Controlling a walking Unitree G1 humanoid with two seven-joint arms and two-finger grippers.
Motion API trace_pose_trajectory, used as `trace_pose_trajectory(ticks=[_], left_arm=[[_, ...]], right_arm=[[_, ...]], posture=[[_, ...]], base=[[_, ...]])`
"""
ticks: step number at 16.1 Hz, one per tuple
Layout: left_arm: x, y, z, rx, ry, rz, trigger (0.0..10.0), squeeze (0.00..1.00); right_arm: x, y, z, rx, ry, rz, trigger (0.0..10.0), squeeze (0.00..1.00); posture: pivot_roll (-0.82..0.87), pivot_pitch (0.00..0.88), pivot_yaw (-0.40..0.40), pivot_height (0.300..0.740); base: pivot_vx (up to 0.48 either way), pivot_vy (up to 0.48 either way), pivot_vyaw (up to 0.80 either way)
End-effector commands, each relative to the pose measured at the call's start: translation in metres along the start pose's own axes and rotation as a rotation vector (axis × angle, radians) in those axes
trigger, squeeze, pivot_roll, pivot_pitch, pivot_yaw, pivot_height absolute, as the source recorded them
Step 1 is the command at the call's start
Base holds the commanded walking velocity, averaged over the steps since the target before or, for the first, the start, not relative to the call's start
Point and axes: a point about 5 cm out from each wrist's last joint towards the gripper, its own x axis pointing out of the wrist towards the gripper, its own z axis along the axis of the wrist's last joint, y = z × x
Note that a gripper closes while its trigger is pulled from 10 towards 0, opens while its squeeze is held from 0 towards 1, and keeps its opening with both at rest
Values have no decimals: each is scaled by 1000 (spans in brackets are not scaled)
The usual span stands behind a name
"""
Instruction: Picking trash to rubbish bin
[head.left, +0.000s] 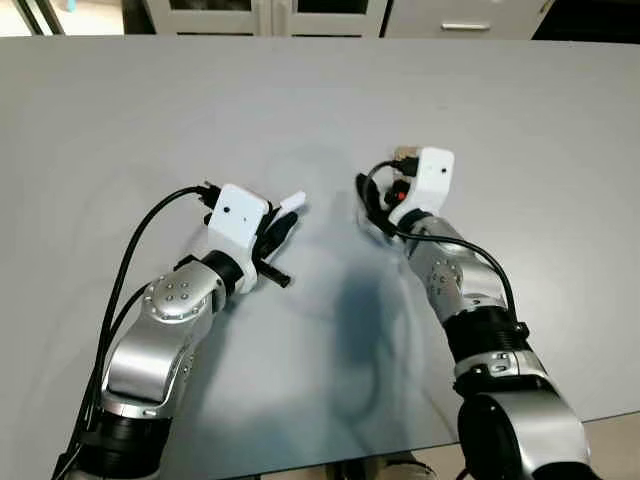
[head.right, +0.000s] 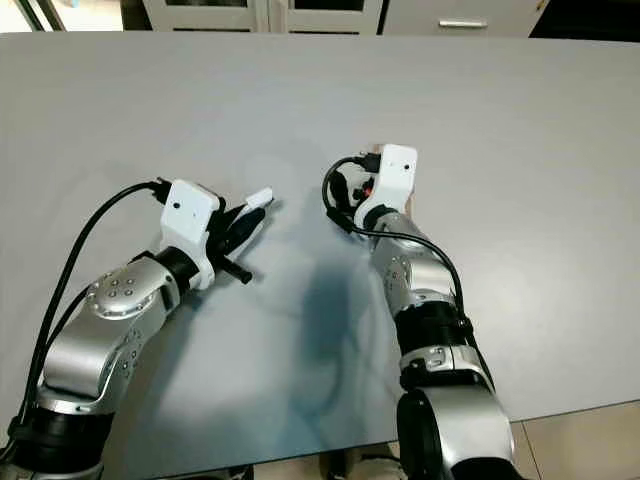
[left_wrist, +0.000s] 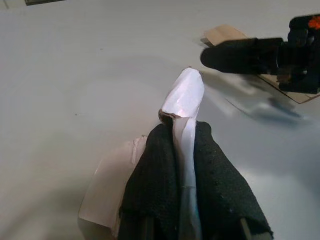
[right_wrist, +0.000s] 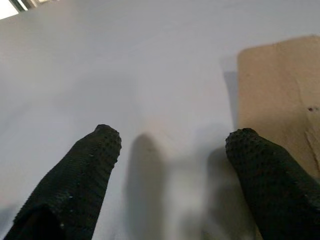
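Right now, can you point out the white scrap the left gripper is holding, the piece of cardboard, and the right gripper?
white scrap (left_wrist: 186, 92), left wrist view, its free tip.
cardboard (right_wrist: 272, 85), right wrist view, its flat face.
right gripper (right_wrist: 172, 145), right wrist view, between its fingertips.

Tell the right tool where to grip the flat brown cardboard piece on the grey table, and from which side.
The flat brown cardboard piece lies with its edge a little off the grey table, but a top-down pinch probably won't catch. Best guess: take its near straight edge, coming low from the open right tool, one finger already over that edge. The left tool is shut on a white paper scrap.
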Motion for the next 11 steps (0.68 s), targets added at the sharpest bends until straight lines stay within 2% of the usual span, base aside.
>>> trace_pose_trajectory(ticks=[1,4,6,8,11], left_arm=[[-1,-3,-1,-1,2,-15,10000,0],[0,-3,0,-2,-3,-14,10000,0],[0,-4,1,-4,-6,-21,10000,0],[0,-6,1,-7,-10,-27,10000,0],[0,-7,0,-9,-7,-33,10000,0]], right_arm=[[-3,1,-3,10,13,12,10000,1000],[-5,3,4,11,-11,22,10000,1000],[-5,0,18,39,-46,-14,10000,1000],[-5,-4,31,26,-88,-32,10000,0],[-3,-10,30,6,-81,-45,10000,0]], posture=[[50,244,-100,740],[46,246,-98,740],[45,247,-97,740],[45,248,-97,740],[46,249,-98,740]], base=[[0,0,0],[0,0,0],[0,0,0],[0,0,0],[0,0,0]])
